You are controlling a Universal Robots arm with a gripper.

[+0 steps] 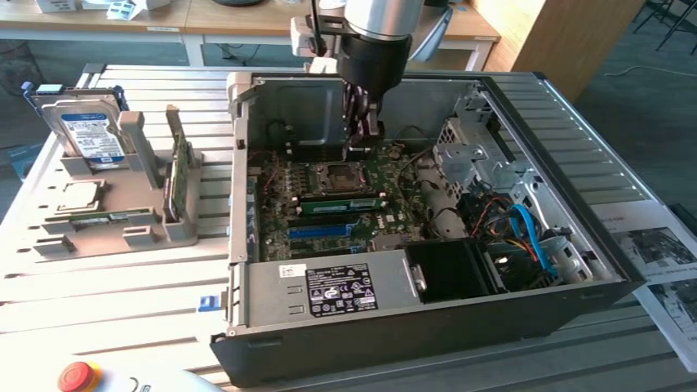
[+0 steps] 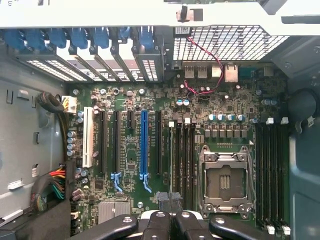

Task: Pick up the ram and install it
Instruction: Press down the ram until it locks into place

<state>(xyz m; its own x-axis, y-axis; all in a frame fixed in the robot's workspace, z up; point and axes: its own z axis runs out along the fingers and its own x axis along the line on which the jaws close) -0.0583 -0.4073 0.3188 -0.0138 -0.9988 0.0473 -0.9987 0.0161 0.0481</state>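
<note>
- Exterior view: your hand hangs clenched inside the computer case; it pinches nothing. A ram sits slotted on the motherboard.
- Wrist view: clenched fingers are cut off, nothing between them over the memory slots.

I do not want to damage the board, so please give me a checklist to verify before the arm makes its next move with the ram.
1. Gripper shut: ok.
2. Ram held in the grip: no.
3. Gripper inside the open case, over the motherboard: ok.
4. Memory slots beside the processor socket free of cables: ok.
5. Red wire away from those slots, near the rear ports: ok.
</note>
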